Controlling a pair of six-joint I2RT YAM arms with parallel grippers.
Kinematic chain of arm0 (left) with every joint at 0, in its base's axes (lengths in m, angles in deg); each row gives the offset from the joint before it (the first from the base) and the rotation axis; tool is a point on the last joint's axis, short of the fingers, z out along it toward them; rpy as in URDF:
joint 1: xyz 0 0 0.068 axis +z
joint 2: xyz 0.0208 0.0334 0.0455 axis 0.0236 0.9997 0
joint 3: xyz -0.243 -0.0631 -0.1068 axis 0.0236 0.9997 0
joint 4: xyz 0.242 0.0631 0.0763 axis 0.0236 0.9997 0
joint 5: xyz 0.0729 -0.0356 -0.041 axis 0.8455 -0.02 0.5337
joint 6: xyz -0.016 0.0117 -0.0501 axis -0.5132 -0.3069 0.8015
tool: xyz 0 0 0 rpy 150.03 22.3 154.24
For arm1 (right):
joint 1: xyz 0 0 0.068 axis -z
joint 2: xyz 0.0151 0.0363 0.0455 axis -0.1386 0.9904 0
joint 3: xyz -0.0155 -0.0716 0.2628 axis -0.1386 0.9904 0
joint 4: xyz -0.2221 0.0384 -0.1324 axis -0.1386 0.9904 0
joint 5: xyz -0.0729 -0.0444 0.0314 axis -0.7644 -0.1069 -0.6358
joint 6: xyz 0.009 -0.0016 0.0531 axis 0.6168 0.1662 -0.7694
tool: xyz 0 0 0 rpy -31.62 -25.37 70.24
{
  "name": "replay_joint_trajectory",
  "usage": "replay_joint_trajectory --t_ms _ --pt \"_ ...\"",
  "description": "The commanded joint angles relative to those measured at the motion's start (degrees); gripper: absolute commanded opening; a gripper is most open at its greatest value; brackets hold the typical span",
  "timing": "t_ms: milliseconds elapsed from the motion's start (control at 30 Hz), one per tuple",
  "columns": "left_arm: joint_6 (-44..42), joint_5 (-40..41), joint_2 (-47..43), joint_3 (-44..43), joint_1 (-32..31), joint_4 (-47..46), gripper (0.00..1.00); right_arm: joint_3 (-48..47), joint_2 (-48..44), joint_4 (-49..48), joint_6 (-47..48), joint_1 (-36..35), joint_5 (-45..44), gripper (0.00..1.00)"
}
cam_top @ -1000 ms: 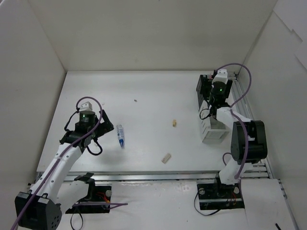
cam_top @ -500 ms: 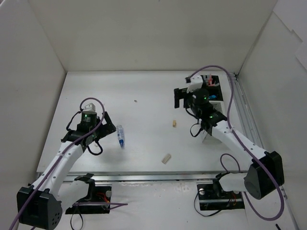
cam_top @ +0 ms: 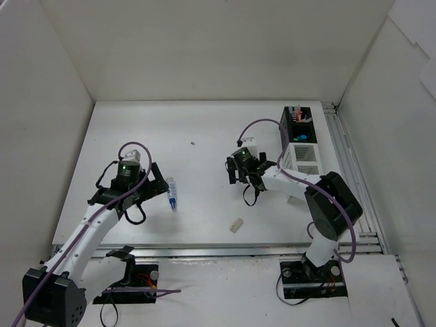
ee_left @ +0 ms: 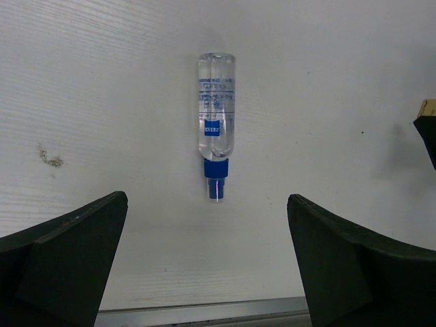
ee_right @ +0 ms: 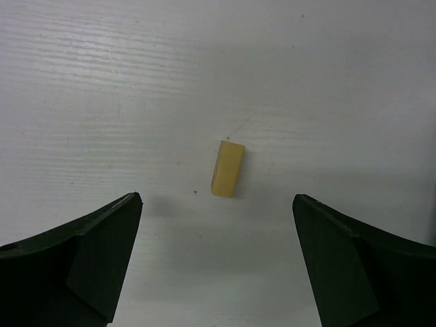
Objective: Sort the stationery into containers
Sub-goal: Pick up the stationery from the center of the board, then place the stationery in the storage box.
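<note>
Both jaws gape wide, likely for pickups: left gripper [ee_left: 206,201] straddles the tube [ee_left: 216,109] towards the counter's left edge, right gripper [ee_right: 216,199] brackets 1 eraser [ee_right: 227,168] mid-counter.

Robot lab cell: white panels [cam_top: 204,48] box in a white table [cam_top: 204,129].

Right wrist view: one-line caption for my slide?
Open right hand poised over a small beige eraser lying on the white table.
</note>
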Motion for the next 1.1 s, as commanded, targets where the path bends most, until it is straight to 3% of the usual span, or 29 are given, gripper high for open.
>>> replay_joint_trajectory --t_ms 0,33,167,333,367,400,533,800,1067 --pt "-2.5 -1.3 -2.5 -1.2 -1.4 -0.9 1.00 -4.1 1.7 -0.8 -4.9 0.9 -2.3 0.89" --pt "-3.2 -1.3 -2.7 -1.5 -2.0 -0.6 1.00 -4.1 2.9 -0.8 -5.5 0.9 -1.7 0.86" --pt "-4.2 0.1 -2.6 -2.7 -5.8 -0.2 0.99 -5.0 5.0 -1.8 -6.2 1.5 -1.2 0.48" --pt "-5.0 1.6 -1.6 -4.5 -9.4 0.5 1.00 -5.1 4.2 -2.3 -5.4 3.5 -0.9 0.19" --pt "-5.4 2.0 -1.5 -4.7 -10.1 0.2 0.99 -5.1 3.7 -2.5 -4.8 3.8 -0.7 0.04" --pt "-5.7 2.2 -1.5 -4.9 -11.4 -0.1 0.99 -4.9 3.1 -2.7 -4.2 4.1 -0.6 0.00" --pt "-8.2 3.0 -1.4 -6.4 -13.7 -0.3 0.99 -3.5 -4.8 -4.4 0.1 4.7 0.4 0.00" --pt "-14.3 -0.1 2.6 -8.6 -19.7 -4.5 1.00 -0.8 -23.4 -1.0 5.7 11.8 -6.7 0.00" --pt "-17.7 -0.9 13.5 -14.5 -26.9 -6.3 0.99 -0.5 -26.8 5.5 5.2 24.8 -2.6 0.00"
